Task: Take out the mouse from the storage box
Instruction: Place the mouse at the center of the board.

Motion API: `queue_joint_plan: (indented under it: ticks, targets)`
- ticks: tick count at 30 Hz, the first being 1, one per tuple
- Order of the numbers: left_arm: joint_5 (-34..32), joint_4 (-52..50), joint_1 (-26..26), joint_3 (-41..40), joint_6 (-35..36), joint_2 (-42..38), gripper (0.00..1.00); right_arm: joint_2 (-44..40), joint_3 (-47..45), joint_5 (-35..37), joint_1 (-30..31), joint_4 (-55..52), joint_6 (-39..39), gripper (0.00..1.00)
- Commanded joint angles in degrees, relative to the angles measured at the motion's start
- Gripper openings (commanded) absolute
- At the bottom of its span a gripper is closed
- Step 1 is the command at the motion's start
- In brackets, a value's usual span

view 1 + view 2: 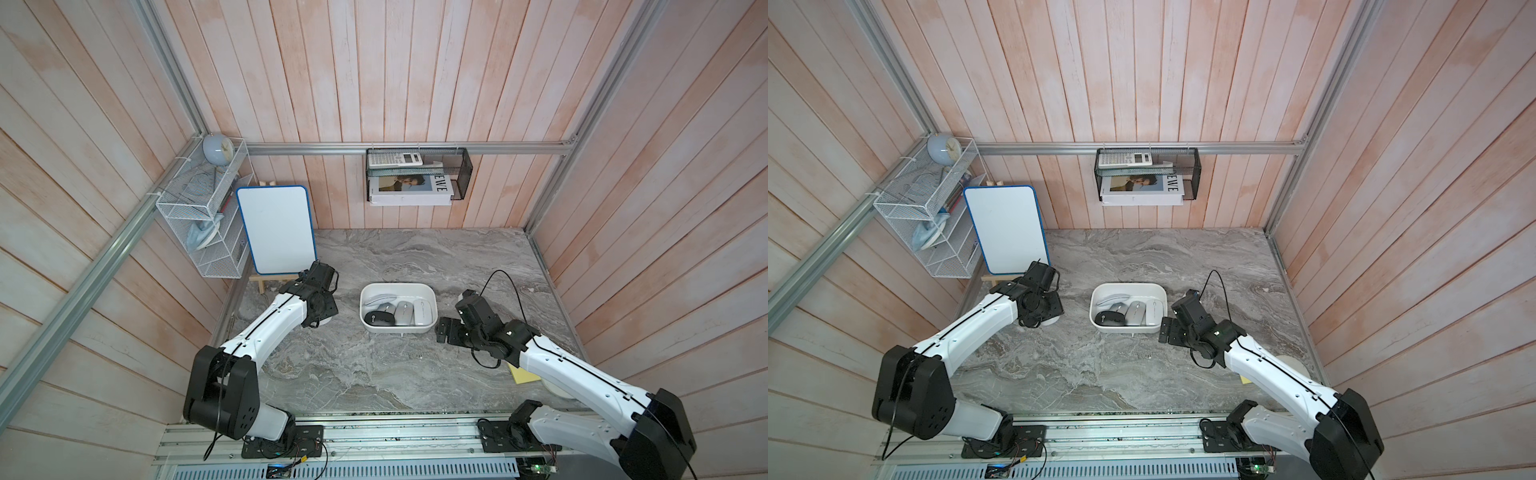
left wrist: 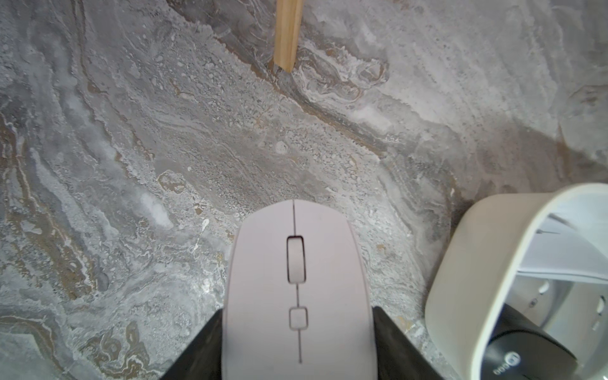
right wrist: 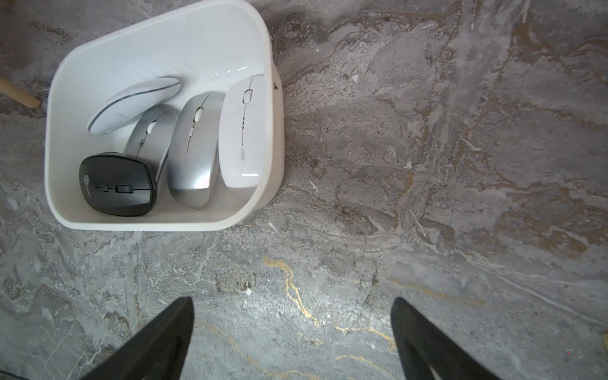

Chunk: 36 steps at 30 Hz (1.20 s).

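The white storage box [image 1: 397,284] [image 1: 1128,285] sits mid-table and holds several mice, among them a black mouse [image 3: 116,184], two silver ones and a white mouse [image 3: 243,131]. Left of the box, my left gripper [image 1: 322,318] [image 2: 297,316] is shut on a pale pinkish-white mouse [image 2: 296,263], its black fingers [image 2: 204,345] pressed on both sides, low over the marble. A corner of the box [image 2: 460,263] shows beside it. Just right of the box's near corner, my right gripper [image 1: 442,330] [image 3: 292,301] stands open over bare table, nothing between its fingers.
A whiteboard [image 1: 276,228] on a wooden easel stands at the back left; one easel leg [image 2: 289,33] lies ahead of the held mouse. A white wire rack [image 1: 199,216] and a black mesh basket [image 1: 417,174] hang on the walls. A yellow pad [image 1: 525,376] lies under the right arm.
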Motion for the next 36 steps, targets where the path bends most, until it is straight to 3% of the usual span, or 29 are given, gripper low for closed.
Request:
queue_joint_plan:
  ticks: [1, 18, 24, 31, 36]
  targets:
    - [2.4, 4.4, 1.5, -1.2, 1.7, 2.8, 0.57, 1.6, 2.3, 2.3, 1.1, -1.9, 1.0, 0.97]
    - [0.8, 11.6, 2.9, -0.4, 2.6, 15.3, 0.59, 9.6, 7.6, 2.5, 2.5, -2.8, 1.4, 0.97]
    - [0.9, 12.4, 2.9, -0.7, 2.7, 16.2, 0.71, 11.0, 8.8, 2.5, 2.6, -2.9, 1.1, 0.97]
    - [1.1, 11.9, 2.9, -1.6, 2.0, 13.6, 0.83, 11.1, 10.0, 3.0, 2.9, -3.6, 1.2, 0.97]
    - [-0.7, 13.3, 0.8, -7.3, -0.8, 1.4, 0.94, 9.5, 13.0, 6.1, 4.5, -6.1, 3.9, 0.96]
